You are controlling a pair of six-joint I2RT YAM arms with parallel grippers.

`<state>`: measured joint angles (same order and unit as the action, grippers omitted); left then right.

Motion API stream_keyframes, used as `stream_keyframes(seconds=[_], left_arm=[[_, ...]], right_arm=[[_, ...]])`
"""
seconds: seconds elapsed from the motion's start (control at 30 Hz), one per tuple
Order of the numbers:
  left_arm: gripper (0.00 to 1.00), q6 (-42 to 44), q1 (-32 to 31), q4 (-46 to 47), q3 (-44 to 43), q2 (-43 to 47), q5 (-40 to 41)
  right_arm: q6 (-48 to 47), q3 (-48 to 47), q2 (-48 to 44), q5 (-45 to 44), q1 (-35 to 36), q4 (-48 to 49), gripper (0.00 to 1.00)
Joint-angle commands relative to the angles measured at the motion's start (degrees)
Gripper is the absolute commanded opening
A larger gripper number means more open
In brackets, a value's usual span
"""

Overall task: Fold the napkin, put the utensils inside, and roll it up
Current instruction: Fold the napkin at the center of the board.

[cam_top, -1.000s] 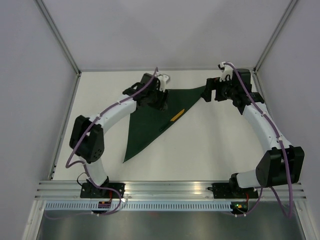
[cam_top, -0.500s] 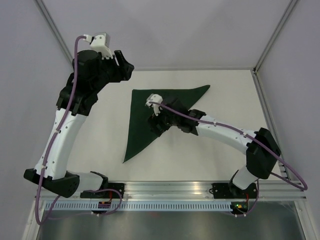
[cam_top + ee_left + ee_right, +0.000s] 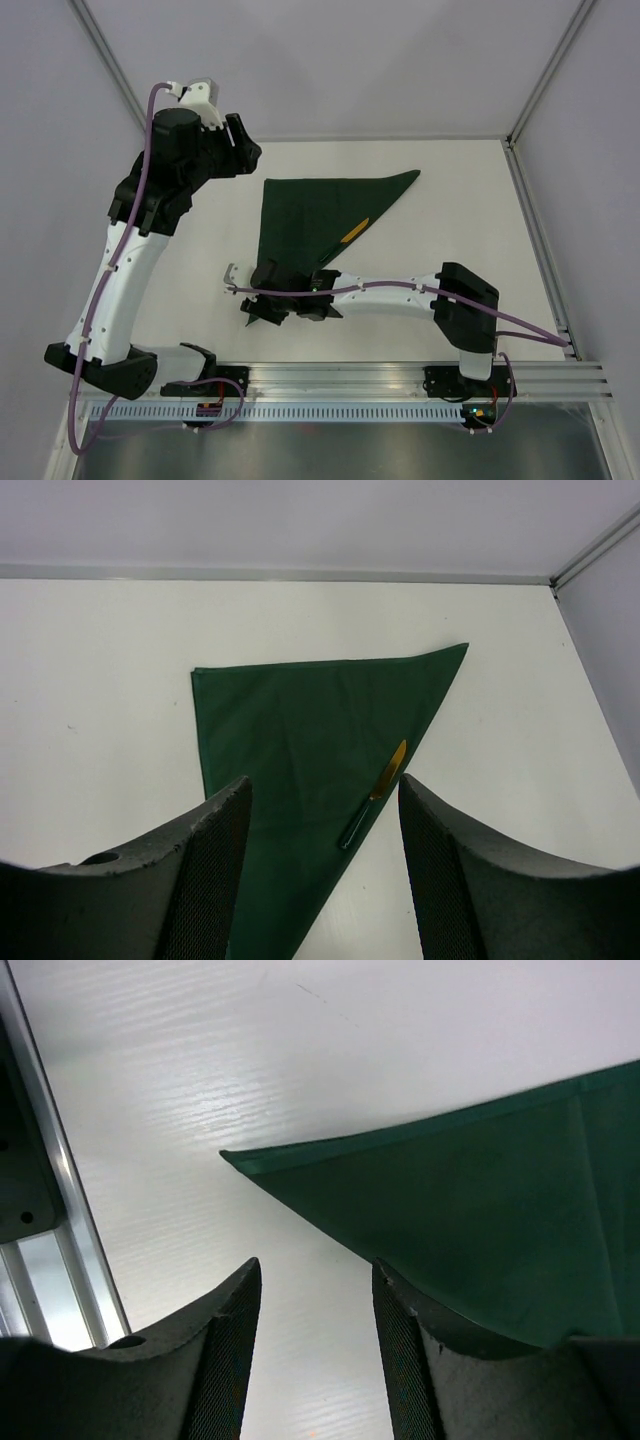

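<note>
While the folded napkin (image 3: 310,210) is lying mid-table, knife (image 3: 375,793) at its edge, the right gripper (image 3: 314,1265) is hovering spread by its near tip, probably to pinch and roll; left gripper (image 3: 322,780) spread, empty.

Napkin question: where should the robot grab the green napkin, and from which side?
Probably the pointed corner of the napkin nearest the arms. It thins to a tip lying flat with bare table on both sides, so a gripper can close around it. Come from the near edge, where the right gripper hovers open, well away from the knife.
</note>
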<state>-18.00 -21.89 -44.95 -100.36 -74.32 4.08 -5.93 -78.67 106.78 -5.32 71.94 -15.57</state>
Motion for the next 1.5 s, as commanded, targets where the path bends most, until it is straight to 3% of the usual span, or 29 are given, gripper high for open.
stream_keyframes(seconds=[0.0,0.43,0.97,1.33,1.47], left_arm=[[0.66,-1.6,0.0,-1.8,-0.1,1.7,0.7],[0.66,-1.3,0.0,-2.8,-0.1,2.5,0.3],[0.66,-0.7,0.0,-2.8,0.7,2.1,-0.5],[0.66,-0.1,0.0,-2.8,1.5,2.4,-0.9],[0.66,0.2,0.0,-2.9,1.9,2.6,-0.9]], right_arm=[[-1.3,-3.9,1.6,-3.7,1.8,-0.2,0.54],[-2.5,-7.5,9.9,-5.7,7.2,0.9,0.51],[-5.3,-9.8,14.8,-12.2,8.2,3.0,0.58],[-6.5,-10.9,17.8,-14.0,8.4,4.9,0.58],[-6.7,-10.8,18.2,-14.8,8.5,5.7,0.54]])
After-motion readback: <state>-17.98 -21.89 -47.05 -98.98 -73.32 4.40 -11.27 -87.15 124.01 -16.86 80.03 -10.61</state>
